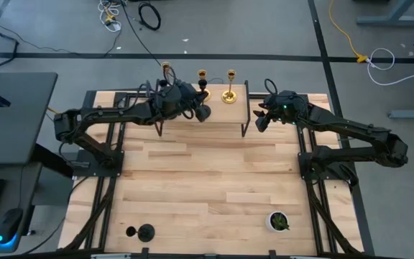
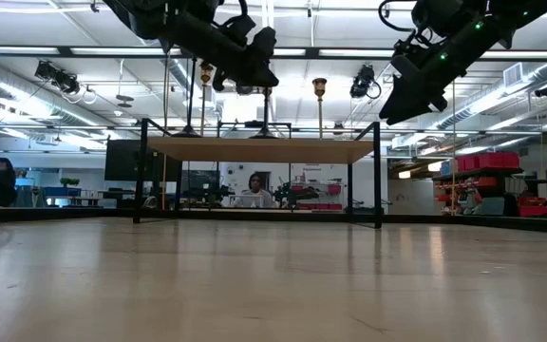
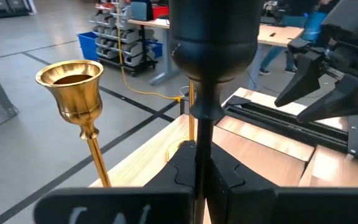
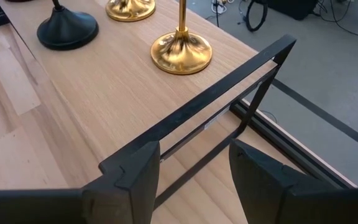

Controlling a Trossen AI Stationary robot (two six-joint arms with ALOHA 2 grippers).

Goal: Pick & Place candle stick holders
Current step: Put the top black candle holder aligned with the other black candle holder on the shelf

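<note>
Three gold candle stick holders (image 1: 229, 94) line the far edge of the raised wooden shelf (image 1: 221, 114) at the back of the table (image 1: 207, 180), and the left gripper (image 1: 201, 108) is right there among them, clamped tight on the thin stem of a black candle stick holder (image 3: 211, 56). Its dark cup fills the left wrist view, upright between the fingers, with a gold cup (image 3: 73, 81) standing just beside it. From the low camera, that arm hangs over the shelf top, gold stems rising behind it.

Over on the other side, the right gripper (image 1: 262, 121) hovers near the shelf's right end, fingers about half open with nothing between them. Its wrist view looks down on the black frame rail, two gold bases (image 4: 181, 53) and one black base (image 4: 67, 28) sitting on the shelf surface.

Down at the near edge of the table, another black holder (image 1: 145, 232) waits, well apart from the small white pot with a green plant (image 1: 278, 221).
</note>
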